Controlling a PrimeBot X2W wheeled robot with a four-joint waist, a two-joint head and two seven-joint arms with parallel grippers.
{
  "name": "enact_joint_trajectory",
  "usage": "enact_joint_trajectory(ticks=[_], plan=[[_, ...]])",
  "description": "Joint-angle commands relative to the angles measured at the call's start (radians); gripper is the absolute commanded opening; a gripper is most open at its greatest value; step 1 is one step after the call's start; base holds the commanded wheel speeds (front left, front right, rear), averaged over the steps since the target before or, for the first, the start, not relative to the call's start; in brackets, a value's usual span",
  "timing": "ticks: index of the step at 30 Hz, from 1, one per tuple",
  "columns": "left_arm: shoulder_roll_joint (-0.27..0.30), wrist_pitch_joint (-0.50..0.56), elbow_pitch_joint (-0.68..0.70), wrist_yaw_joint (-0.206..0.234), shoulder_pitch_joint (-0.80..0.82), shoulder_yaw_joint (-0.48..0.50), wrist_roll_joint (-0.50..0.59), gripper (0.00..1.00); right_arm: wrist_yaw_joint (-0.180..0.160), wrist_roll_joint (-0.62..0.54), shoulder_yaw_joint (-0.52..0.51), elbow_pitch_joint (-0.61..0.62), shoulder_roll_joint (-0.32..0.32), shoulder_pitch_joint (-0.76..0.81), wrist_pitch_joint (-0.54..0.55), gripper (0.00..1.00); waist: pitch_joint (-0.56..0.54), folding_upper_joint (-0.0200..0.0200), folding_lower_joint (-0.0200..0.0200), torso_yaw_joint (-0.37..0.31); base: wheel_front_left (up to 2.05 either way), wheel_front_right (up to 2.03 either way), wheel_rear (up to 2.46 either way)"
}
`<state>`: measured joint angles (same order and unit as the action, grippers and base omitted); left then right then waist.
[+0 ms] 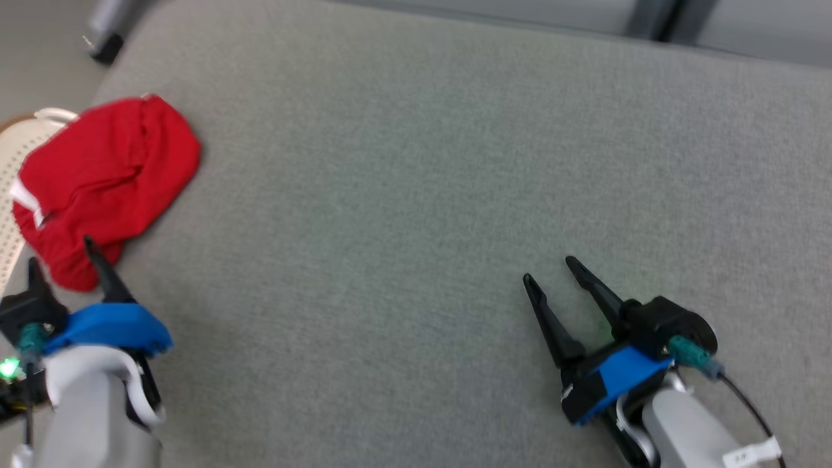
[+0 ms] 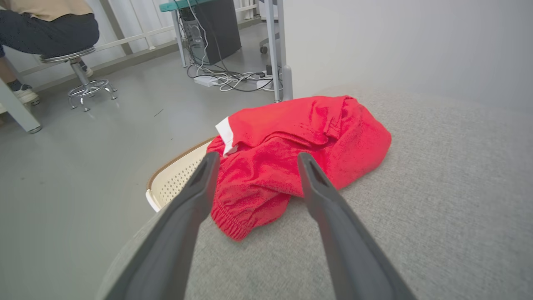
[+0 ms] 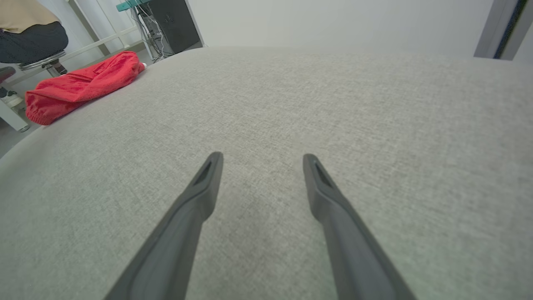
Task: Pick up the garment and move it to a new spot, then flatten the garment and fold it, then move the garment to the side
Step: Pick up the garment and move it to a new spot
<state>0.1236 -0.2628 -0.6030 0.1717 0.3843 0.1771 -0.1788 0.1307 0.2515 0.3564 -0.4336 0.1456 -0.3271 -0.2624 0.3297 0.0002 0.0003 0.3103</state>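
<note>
While the left gripper (image 1: 60,252) is hovering wide open and empty at its near edge, a red garment (image 1: 107,182) is lying bunched at the left edge of the grey padded table (image 1: 416,195), partly overhanging a cream basket (image 1: 16,162). It is looking light, soft and limp, likely sagging once lifted. The thick fold by the gathered hem is probably offering the surest hold. White trim is showing at one end. The right gripper (image 1: 548,269) is sitting open, holding nothing, well apart.

Open grey surface (image 1: 455,162) beside garment (image 1: 104,182)
</note>
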Motion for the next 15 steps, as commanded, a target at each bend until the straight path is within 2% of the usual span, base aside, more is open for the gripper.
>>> enact_joint_trajectory(ticks=[1, 9, 15], plan=[[0.014, -0.003, -0.012, 0.008, 0.027, 0.007, 0.004, 1.0, 0.0, 0.011, 0.006, 0.013, 0.013, -0.015, -0.003, 1.0, 0.017, -0.0002, -0.0003, -0.006, 0.0, 0.0, 0.0], [0.097, 0.01, -0.207, 0.065, 0.21, 0.064, -0.013, 1.0, 0.0, 0.045, 0.022, 0.096, 0.098, -0.046, -0.001, 1.0, 0.122, -0.0002, -0.0003, -0.073, 0.0, 0.0, 0.0], [0.123, 0.052, -0.347, 0.07, 0.286, 0.102, -0.063, 1.0, -0.001, 0.058, 0.024, 0.154, 0.14, -0.063, 0.0, 1.0, 0.18, -0.0002, -0.0003, -0.117, 0.0, 0.0, 0.0]])
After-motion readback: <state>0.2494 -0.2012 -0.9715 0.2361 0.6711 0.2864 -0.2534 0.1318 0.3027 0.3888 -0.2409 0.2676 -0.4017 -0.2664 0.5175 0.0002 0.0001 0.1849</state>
